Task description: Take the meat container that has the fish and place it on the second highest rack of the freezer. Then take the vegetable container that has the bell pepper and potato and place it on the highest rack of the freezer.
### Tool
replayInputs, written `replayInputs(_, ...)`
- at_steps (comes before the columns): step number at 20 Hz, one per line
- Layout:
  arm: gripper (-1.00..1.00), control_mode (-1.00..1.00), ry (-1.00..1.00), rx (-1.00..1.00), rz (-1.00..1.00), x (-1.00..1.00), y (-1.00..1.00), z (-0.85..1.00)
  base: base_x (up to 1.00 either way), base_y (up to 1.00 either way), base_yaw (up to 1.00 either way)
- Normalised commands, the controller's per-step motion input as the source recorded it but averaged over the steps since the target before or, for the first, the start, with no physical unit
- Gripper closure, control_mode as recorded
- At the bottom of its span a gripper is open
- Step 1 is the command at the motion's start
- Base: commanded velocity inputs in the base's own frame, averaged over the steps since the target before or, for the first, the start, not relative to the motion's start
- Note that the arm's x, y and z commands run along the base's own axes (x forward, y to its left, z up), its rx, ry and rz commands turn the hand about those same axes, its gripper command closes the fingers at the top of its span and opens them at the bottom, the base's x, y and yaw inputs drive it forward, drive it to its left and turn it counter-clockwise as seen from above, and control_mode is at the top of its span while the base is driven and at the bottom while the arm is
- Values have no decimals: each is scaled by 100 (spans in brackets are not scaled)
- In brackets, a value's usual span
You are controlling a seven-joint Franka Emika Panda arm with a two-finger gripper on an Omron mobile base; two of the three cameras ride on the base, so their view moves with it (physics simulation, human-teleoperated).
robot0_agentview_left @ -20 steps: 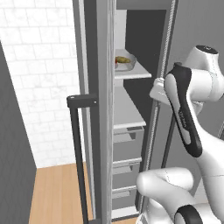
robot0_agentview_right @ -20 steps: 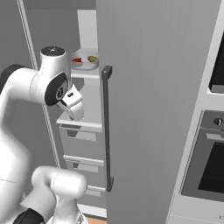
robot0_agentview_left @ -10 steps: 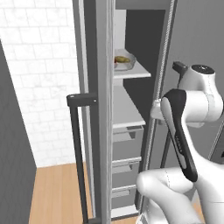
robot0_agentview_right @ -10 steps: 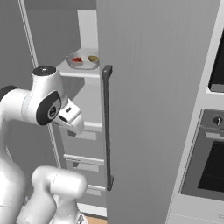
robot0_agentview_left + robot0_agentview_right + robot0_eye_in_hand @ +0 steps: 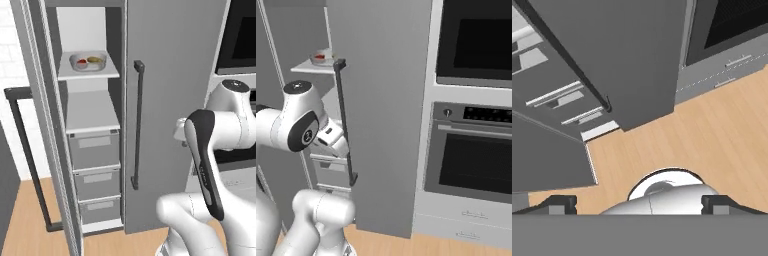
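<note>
Vegetable container (image 5: 88,61) on the freezer's (image 5: 170,75) highest rack (image 5: 90,74); end effector (image 5: 639,204) wide apart, empty.

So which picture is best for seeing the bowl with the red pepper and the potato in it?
The left base view: the vegetable container sits in full on the freezer's highest rack, with the bell pepper and potato inside. The right base view catches just its edge behind the door. The hand view faces the floor.

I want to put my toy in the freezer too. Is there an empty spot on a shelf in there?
Yes. The pale shelf just above the grey drawers looks bare all across, between the freezer wall and its open door. The highest rack is crowded: the vegetable container with the bell pepper and potato takes up most of it.
</note>
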Motion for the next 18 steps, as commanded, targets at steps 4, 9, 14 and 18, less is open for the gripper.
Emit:
replayInputs(4,-100,100,0,0,0,0,0,0,19,-100,5)
replayInputs(9,-100,100,0,0,0,0,0,0,21,-100,4)
replayInputs(14,-100,100,0,0,0,0,0,0,19,-100,2)
replayInputs(18,-100,100,0,0,0,0,0,0,27,-100,1)
